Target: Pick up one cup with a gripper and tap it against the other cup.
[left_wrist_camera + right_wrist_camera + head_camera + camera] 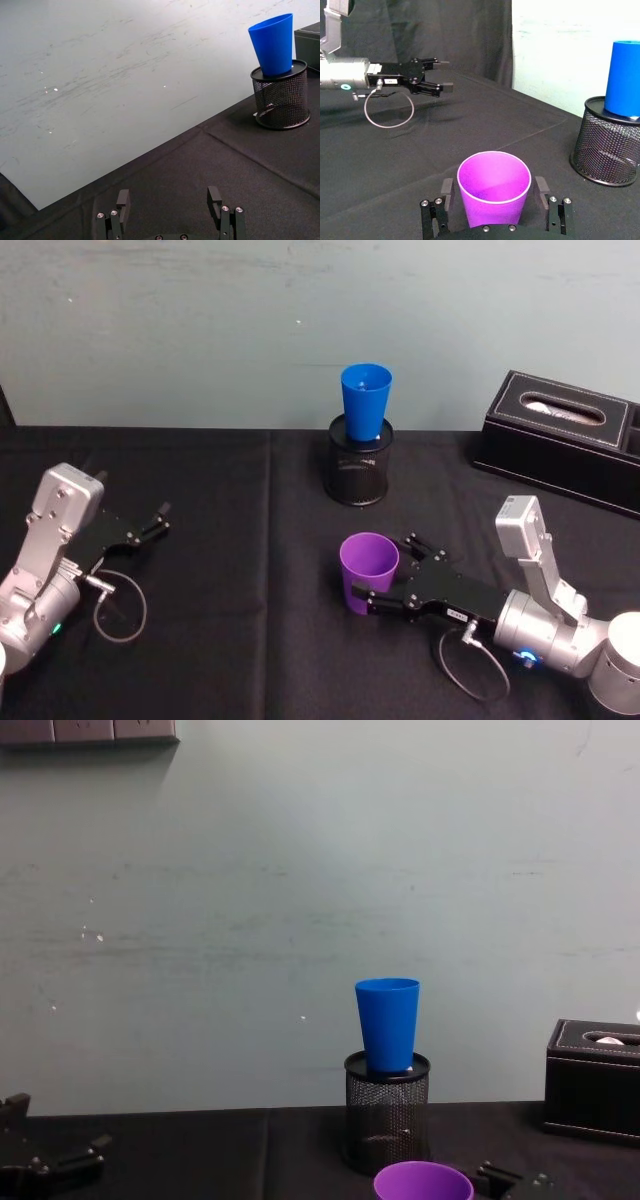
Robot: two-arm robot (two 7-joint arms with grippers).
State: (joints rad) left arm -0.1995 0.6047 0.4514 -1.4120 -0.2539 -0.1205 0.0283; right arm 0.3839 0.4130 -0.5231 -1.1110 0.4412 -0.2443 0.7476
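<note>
— Purple cup [369,565]: where is it?
— Upright on the black table [220,570], toward the front edge, between the right gripper's [492,189] spread fingers [540,186]. They flank it, unclamped.
— And the blue cup [366,398]?
— On top of the mesh pen holder [358,475] near the back edge, well apart.
— The left gripper [168,195]?
— Parked by the left edge, released.

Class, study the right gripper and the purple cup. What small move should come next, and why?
Probably shut the right gripper on the purple cup. Its fingers stand on either side of the cup with slight gaps, and the cup rests on the table. Lifting it toward the blue cup, perched on the mesh pen holder, should wait for a firm grip. The left gripper is parked, open, at the left.
</note>
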